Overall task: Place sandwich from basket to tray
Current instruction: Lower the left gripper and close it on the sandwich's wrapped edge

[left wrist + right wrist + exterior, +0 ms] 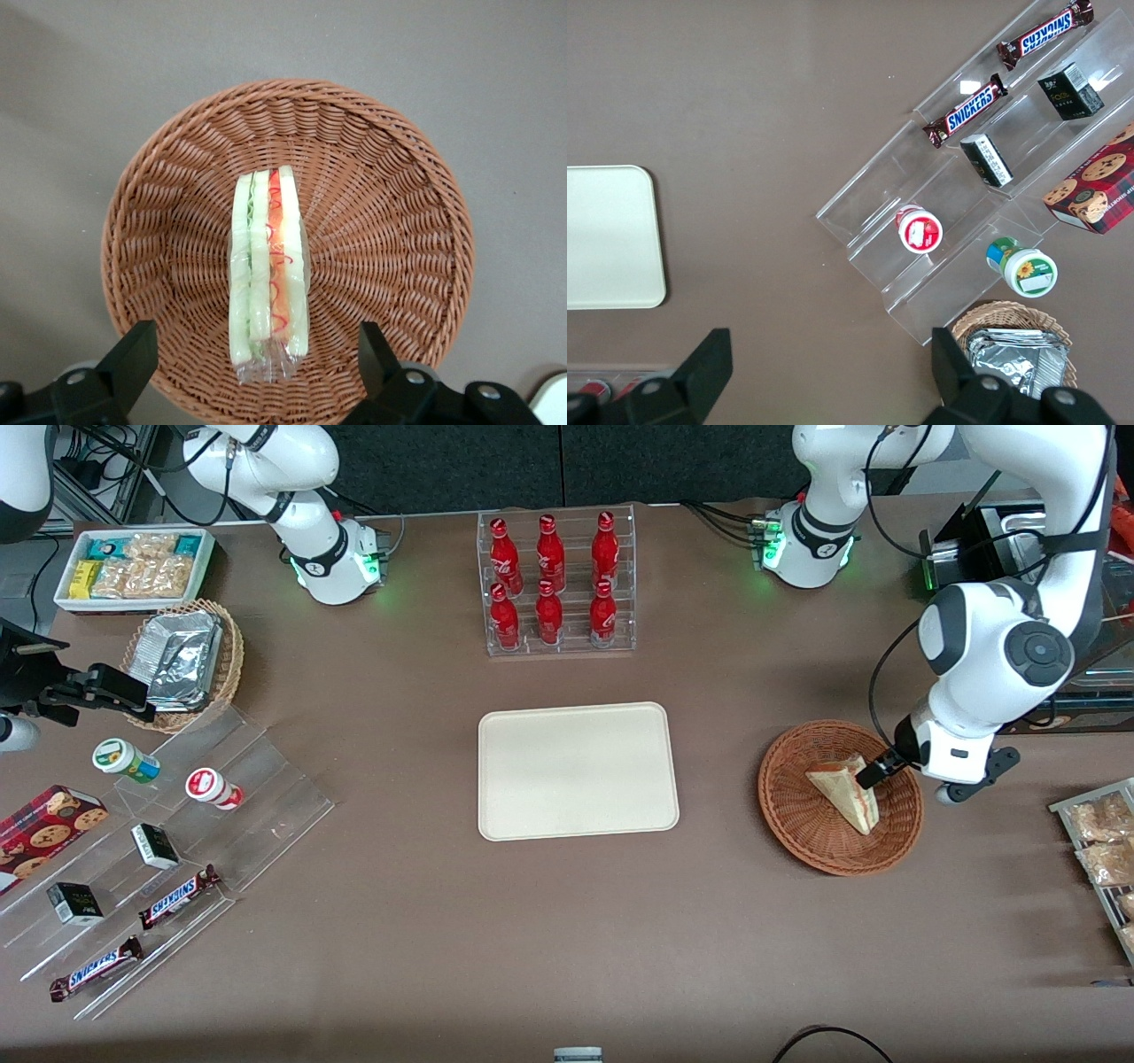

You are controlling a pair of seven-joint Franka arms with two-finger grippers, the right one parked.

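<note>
Pincer spread wide, holding nothing, I am still moving in well above the basket, fingers not yet down beside the sandwich. Its wrapped wedge lies inside the basket, filling stripe facing up at me. On the tabletop, seen from the front, the basket sits at about 3 o'clock from the tray, well apart from it. I judge this the reach step: nothing grasped yet. Next I should drop straight down, close gently across the bread faces so the soft wedge isn't crushed, then lift clear of the rim.
</note>
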